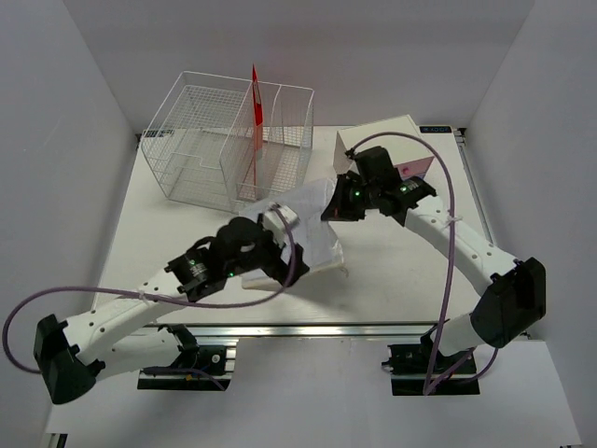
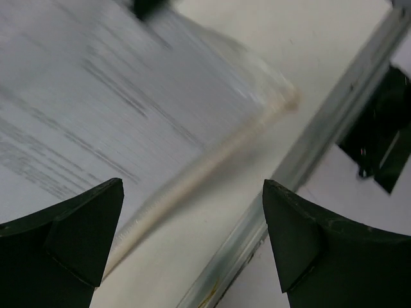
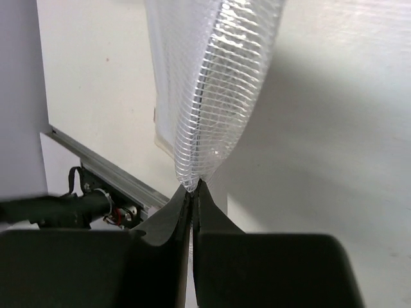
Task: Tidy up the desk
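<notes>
The desk point(image 1: 401, 271) is a wide white tabletop with a metal rail point(image 1: 317, 329) along its front edge. A clear mesh-patterned plastic pouch point(image 1: 315, 222) with printed sheets inside lies at the middle, one end lifted. My right gripper point(image 3: 194, 186) is shut on the pouch's point(image 3: 205, 83) edge and holds it hanging above the desk point(image 3: 334, 128). My left gripper point(image 2: 192, 192) stands open over the pouch's point(image 2: 96, 96) near corner, close to the rail point(image 2: 308, 147), with nothing between its fingers point(image 2: 83, 231). From the top view, the left gripper point(image 1: 278, 261) sits at the pouch's front-left side.
A white wire basket point(image 1: 229, 140) with a red upright divider point(image 1: 256, 117) stands at the back left. A white box point(image 1: 392, 135) with a pink front sits behind the right arm. White walls close in both sides.
</notes>
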Available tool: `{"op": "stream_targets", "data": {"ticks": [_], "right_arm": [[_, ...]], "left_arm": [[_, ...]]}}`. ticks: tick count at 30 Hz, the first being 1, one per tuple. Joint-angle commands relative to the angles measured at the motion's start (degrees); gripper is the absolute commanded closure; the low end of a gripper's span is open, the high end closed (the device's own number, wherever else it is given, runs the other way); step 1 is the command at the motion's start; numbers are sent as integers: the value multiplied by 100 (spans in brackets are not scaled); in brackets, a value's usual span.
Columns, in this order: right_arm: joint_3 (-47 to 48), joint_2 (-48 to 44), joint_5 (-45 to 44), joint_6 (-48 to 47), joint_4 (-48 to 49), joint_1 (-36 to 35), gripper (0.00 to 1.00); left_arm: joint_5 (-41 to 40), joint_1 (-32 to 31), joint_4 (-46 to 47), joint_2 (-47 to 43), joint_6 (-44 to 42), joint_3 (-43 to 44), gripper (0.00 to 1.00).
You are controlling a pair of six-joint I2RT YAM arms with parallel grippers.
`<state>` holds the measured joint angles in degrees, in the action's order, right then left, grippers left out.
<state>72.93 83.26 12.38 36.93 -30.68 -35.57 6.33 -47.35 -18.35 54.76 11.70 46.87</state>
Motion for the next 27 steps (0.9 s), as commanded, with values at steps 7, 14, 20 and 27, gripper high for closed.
{"op": "stream_targets", "data": {"ticks": [7, 14, 20, 27], "right_arm": [[1294, -12, -78, -476, -1360, 578, 100], [1663, -3, -78, -239, -1757, 604, 100], [1558, -100, 247, -54, -1670, 613, 100], [1268, -310, 598, 262, -1485, 613, 100]], "left_arm": [[-1353, -1390, 147, 289, -1109, 393, 2], [-3180, -2541, 1341, 974, -1416, -63, 2], [-4261, -2630, 2624, 1264, -1574, -660, 2], [-4790, -2630, 3442, 2124, -1820, -750, 2]]}}
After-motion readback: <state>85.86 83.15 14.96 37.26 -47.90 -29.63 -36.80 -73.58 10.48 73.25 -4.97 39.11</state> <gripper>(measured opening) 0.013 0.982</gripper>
